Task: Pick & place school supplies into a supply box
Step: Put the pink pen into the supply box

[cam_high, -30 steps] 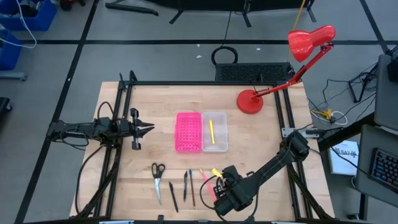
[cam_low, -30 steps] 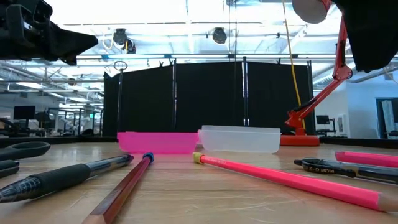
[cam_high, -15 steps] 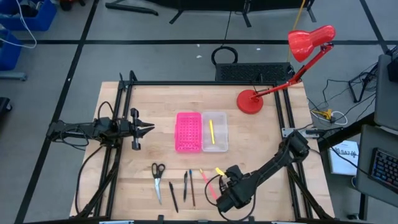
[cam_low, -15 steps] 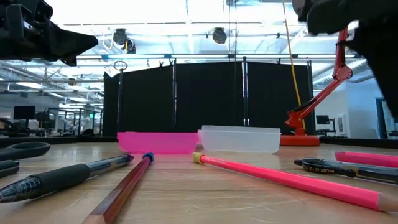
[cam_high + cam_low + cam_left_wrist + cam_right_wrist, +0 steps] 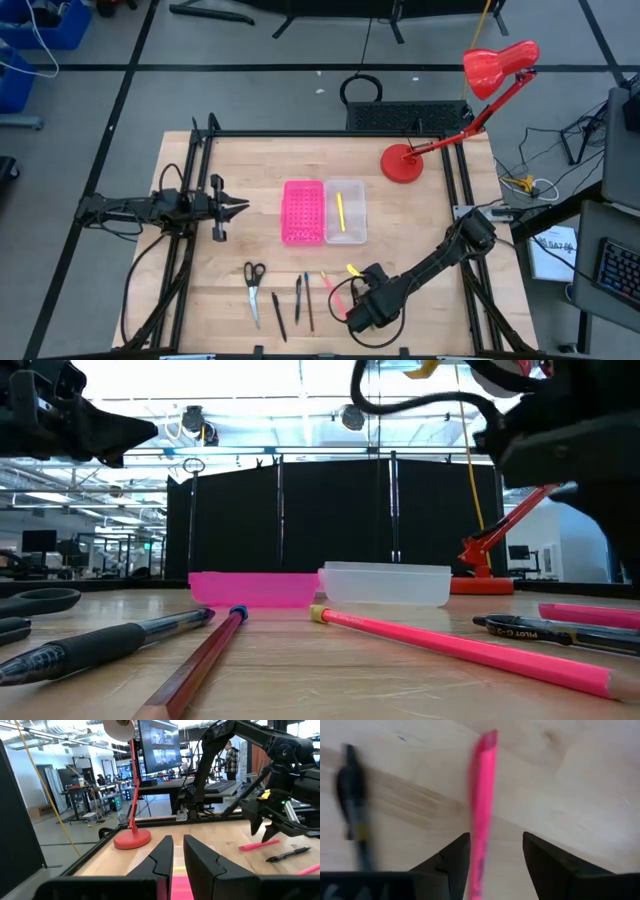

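My right gripper [image 5: 492, 837] hangs open near the table's front edge [image 5: 352, 312], fingers pointing down, one on each side of a pink pen [image 5: 482, 795] that lies flat on the wood; I see no touch. A black pen [image 5: 354, 805] lies beside it. More pens and pencils [image 5: 300, 298] and the scissors [image 5: 254, 273] lie in a row to the left. The clear supply box [image 5: 352, 228] stands mid-table with a yellow pencil [image 5: 339, 210] inside. My left gripper [image 5: 238, 207] waits slightly open above the table's left side, holding nothing.
A bright pink perforated tray [image 5: 303, 212] sits against the supply box's left side. A red desk lamp [image 5: 404, 163] stands at the far right corner, its head [image 5: 497, 66] beyond the table. A black frame [image 5: 330, 133] rims the table.
My right gripper has moved a little and has come lower over the pink pen; in the low view its arm has swung in from the upper right. The pens and the box lie as before.
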{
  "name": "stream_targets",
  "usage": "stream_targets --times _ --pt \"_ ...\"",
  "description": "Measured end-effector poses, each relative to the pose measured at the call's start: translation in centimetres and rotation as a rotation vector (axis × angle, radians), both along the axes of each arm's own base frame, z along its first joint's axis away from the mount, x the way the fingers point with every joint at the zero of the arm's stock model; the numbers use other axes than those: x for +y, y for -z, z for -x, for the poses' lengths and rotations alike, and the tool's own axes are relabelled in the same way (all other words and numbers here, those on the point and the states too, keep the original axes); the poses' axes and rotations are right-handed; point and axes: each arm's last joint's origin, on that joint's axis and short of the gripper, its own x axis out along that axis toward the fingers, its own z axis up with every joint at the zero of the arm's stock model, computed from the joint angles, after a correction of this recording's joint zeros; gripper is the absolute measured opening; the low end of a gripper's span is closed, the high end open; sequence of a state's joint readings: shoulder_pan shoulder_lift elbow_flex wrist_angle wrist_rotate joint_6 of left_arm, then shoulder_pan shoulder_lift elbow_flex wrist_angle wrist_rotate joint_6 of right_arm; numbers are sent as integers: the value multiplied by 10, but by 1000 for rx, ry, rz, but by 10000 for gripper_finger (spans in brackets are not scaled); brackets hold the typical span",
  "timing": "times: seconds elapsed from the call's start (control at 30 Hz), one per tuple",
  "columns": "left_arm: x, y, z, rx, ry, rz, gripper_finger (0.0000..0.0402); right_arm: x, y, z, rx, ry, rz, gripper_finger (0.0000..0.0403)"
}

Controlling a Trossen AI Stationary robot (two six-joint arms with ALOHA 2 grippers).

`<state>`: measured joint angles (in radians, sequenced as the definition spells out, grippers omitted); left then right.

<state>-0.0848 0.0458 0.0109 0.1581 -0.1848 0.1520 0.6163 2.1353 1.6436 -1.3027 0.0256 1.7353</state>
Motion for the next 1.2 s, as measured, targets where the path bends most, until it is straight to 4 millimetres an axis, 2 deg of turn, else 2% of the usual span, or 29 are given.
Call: stream_targets --times 0.23,0.47,0.67,0.93,1.1,1.2 --pt "0 1 0 5 1 4 51 -1 21 -2 -65 -33 -108 171" --pt "0 0 0 -7 5 43 51 -17 52 16 37 -76 -130 167" --pt "0 0 0 -5 6 43 51 -28 69 18 31 -118 -262 116" --pt "0 0 0 -7 8 50 51 -38 62 12 -4 -176 -289 21" --pt "0 0 0 -7 9 53 51 -41 49 15 -40 -187 -238 20" --pt "0 0 0 -6 10 53 51 -43 31 16 -89 -188 -238 21"
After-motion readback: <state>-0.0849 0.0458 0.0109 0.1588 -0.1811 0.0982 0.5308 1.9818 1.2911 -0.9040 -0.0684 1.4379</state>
